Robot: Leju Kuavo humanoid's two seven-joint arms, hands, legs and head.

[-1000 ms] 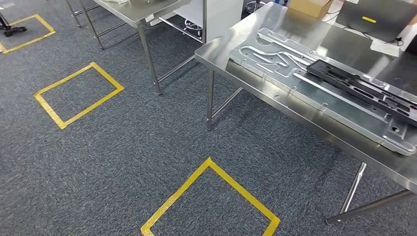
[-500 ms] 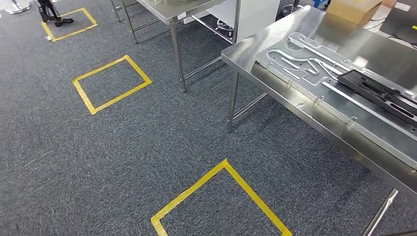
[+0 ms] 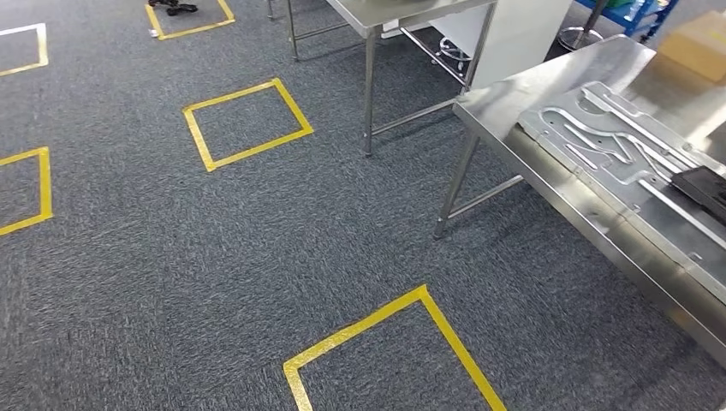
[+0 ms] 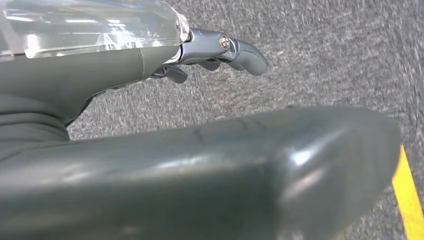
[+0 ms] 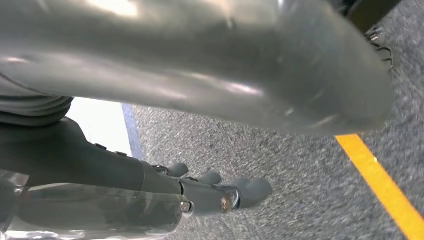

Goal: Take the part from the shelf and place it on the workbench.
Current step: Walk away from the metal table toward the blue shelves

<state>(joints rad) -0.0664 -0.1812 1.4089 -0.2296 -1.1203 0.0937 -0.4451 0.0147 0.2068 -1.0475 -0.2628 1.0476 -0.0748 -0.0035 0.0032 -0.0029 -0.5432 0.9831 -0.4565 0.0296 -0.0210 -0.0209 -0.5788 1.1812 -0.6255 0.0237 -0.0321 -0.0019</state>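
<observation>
left hand [image 4: 150, 150]: hangs over the grey carpet [image 4: 320, 60]; thumb and fingers [image 4: 245, 52] apart, nothing in it.
right hand [image 5: 190, 150]: hangs over the carpet too; fingers [image 5: 250, 192] loosely spread, holding nothing.
tape at the hands: a yellow strip [image 4: 407, 200] lies on the carpet just past the left thumb, another [image 5: 380, 185] past the right hand.
floor ahead: yellow tape squares on the carpet, the nearest [image 3: 394, 342] low in the head view, one [image 3: 246, 122] further out, more beyond.
worktop [image 3: 496, 107]: steel, on thin legs, ahead and to the right-hand side, well apart from both hands.
plate [image 3: 616, 145]: large grey metal piece with grooves, flat on the worktop.
part [image 3: 704, 188]: black, flat, lying on the plate at its far right, cut by the frame edge.
box [image 3: 698, 43]: brown cardboard, on the worktop beyond the plate.
second worktop [image 3: 385, 13]: steel, further off, behind the first.
</observation>
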